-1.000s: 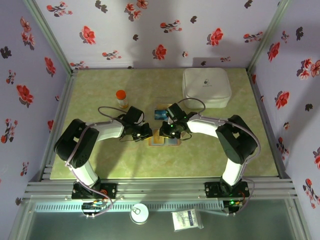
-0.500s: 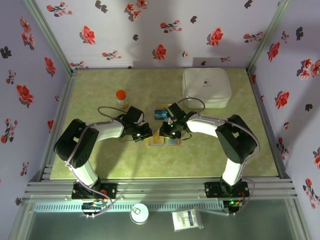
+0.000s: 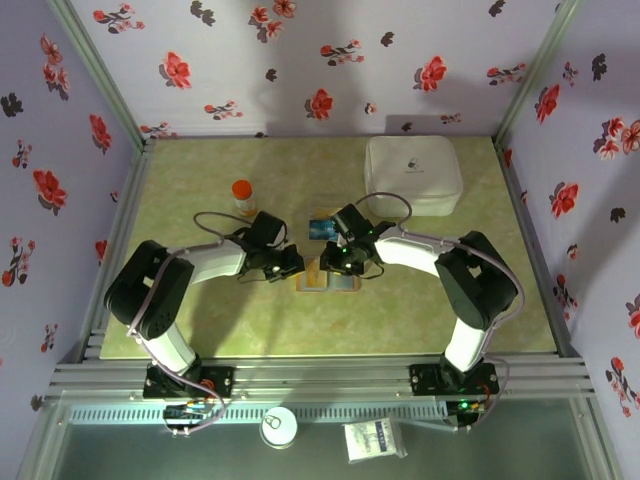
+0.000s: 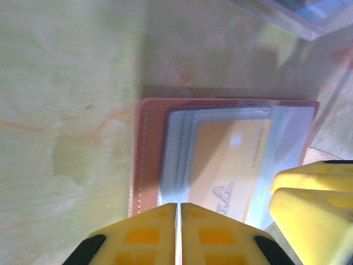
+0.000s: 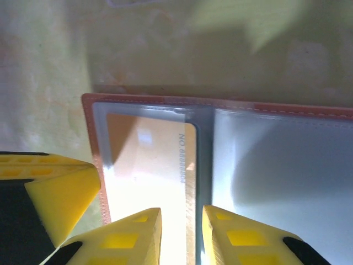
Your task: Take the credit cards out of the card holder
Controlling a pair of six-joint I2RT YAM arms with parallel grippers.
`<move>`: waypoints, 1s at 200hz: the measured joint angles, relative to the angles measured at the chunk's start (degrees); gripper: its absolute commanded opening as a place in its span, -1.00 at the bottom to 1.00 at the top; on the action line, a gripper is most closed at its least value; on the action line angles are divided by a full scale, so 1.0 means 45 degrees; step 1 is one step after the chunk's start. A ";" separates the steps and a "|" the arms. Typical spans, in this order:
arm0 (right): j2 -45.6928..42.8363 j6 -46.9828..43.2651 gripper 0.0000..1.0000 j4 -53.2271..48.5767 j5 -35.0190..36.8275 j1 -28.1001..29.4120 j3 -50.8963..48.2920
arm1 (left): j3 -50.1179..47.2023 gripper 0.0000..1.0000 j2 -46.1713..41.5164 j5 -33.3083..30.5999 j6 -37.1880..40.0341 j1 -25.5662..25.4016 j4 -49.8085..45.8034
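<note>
My left gripper [image 4: 178, 212] has its pads pressed together with nothing between them, tips at the near tan rim of the card holder [image 4: 144, 165], it seems pinning it down. My right gripper [image 5: 181, 218] has a narrow gap between its fingers and grasps nothing I can see. That gap sits over the long edge of the yellow-orange card [image 5: 149, 160], next to the holder's centre fold. The card lies flat inside a clear sleeve, directly ahead of both sets of jaws, its long axis running away from my fingertips. The right jaws are the better placed to draw it out, I judge. The holder lies open mid-table, tan-framed with grey-blue panels. Beyond it a teal-blue card [image 3: 322, 228] lies in a clear plastic box on the table, already out.
</note>
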 measured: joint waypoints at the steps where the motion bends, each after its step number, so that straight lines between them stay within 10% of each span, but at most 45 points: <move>1: 0.0000 0.0000 -0.49 0.0015 0.0000 0.0000 0.0000 | 0.0000 -0.82 -0.0010 0.0000 0.0000 0.0000 0.0000; 200: 0.0563 0.0223 -0.50 0.0801 -0.0597 0.0000 -0.0010 | -0.0034 -0.94 0.0520 0.0534 -0.0005 -0.0015 0.0495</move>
